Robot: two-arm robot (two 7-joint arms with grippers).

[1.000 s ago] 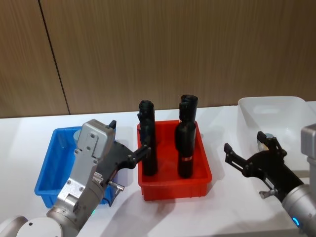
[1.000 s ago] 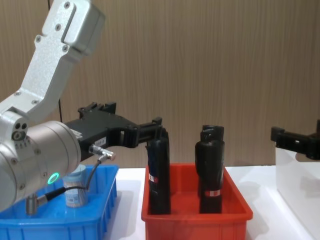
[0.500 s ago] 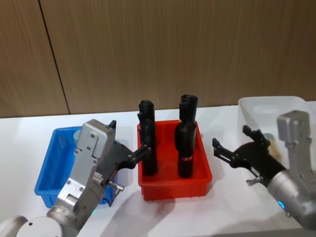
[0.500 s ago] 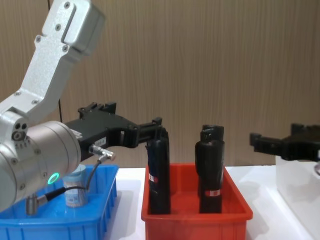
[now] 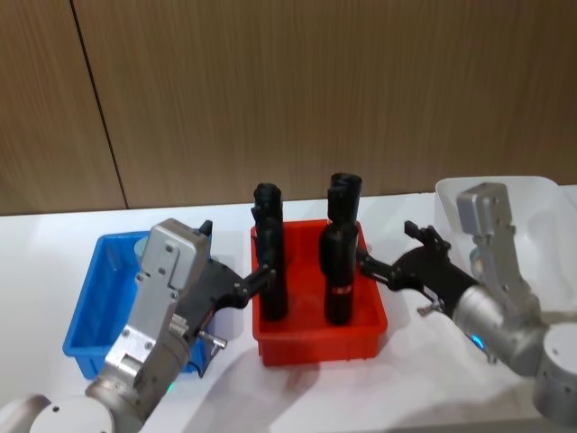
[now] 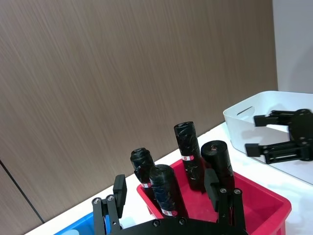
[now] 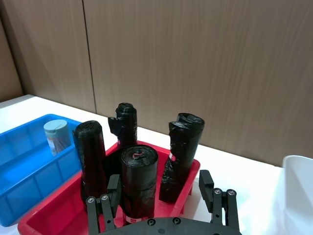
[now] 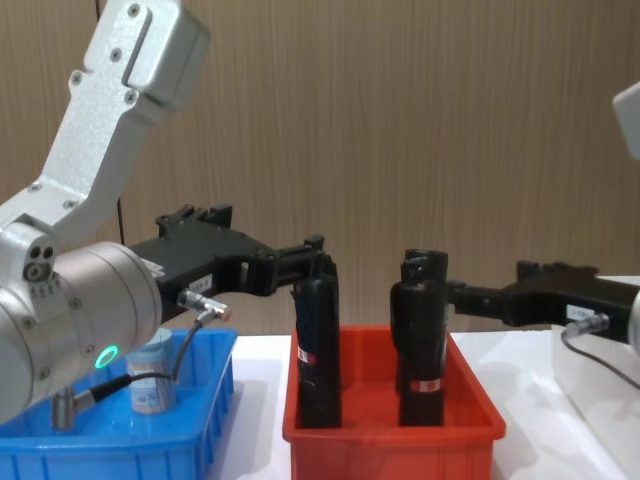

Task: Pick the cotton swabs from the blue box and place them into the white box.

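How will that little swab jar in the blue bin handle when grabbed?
The swab jar looks small and clear, so it is probably light. Its smooth round wall may slip in the jaws. Standing upright in the blue bin, it could tip if nudged.

The right gripper [image 5: 386, 247] has swung left, away from the white box [image 5: 541, 193] at the far right, and over to the red bin [image 5: 371, 336]. Its fingertips now reach the bin's right rim, just beside the near right black tube [image 5: 339, 271]. Its arm now crosses the white box's left side.
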